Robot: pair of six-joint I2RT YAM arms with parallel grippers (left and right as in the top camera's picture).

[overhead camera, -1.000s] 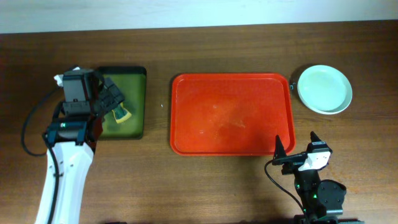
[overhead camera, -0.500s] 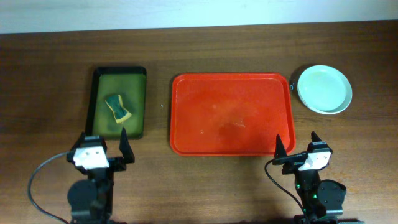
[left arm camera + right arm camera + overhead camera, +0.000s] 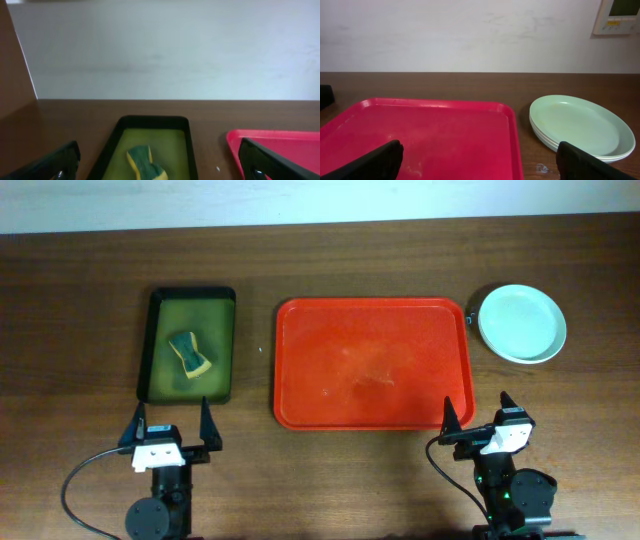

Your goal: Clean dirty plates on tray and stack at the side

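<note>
The red tray (image 3: 372,362) lies mid-table with no plates on it; it also shows in the right wrist view (image 3: 420,135) and at the right edge of the left wrist view (image 3: 280,140). The plates (image 3: 521,323) sit stacked on the table right of the tray, a pale mint-green one on top; the stack shows in the right wrist view (image 3: 580,125). My left gripper (image 3: 170,425) is open and empty near the front edge, below the green tray. My right gripper (image 3: 477,416) is open and empty at the red tray's front right corner.
A dark green tray (image 3: 190,345) at the left holds a green and yellow sponge (image 3: 190,354), also seen in the left wrist view (image 3: 146,164). A white wall runs behind the table.
My left arm has drawn back from over the green tray to the front edge, leaving the sponge lying in that tray. The right arm has not moved.
</note>
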